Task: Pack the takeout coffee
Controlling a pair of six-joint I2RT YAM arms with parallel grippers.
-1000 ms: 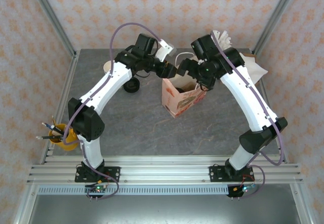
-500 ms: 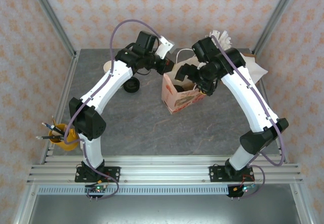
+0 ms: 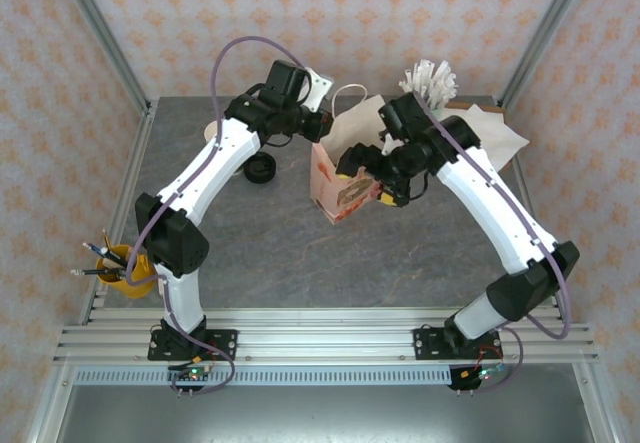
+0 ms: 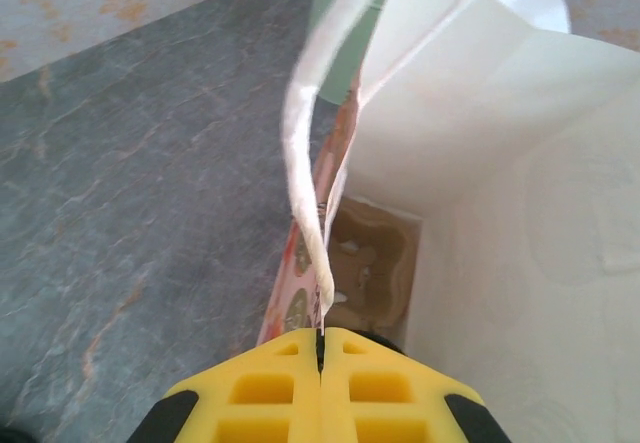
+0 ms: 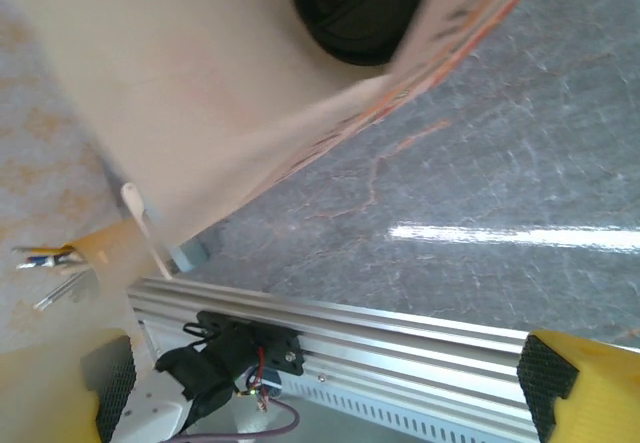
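Takeout coffee (image 3: 262,169) stands inside the paper bag (image 3: 345,188). The left jaws are closed on the bag's white handle (image 4: 305,163) — the right jaws gape wide beside the bag.

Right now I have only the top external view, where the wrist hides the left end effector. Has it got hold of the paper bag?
Observer: Yes. In the left wrist view the left end effector is shut, its yellow fingers pinching the white handle of the paper bag.
Operator: Can you see inside the bag?
Observer: Down to its brown floor; an edge of the cup's black lid shows.
Operator: And the right end effector?
Observer: In the right wrist view the right end effector is open, its fingers wide apart with nothing between them.
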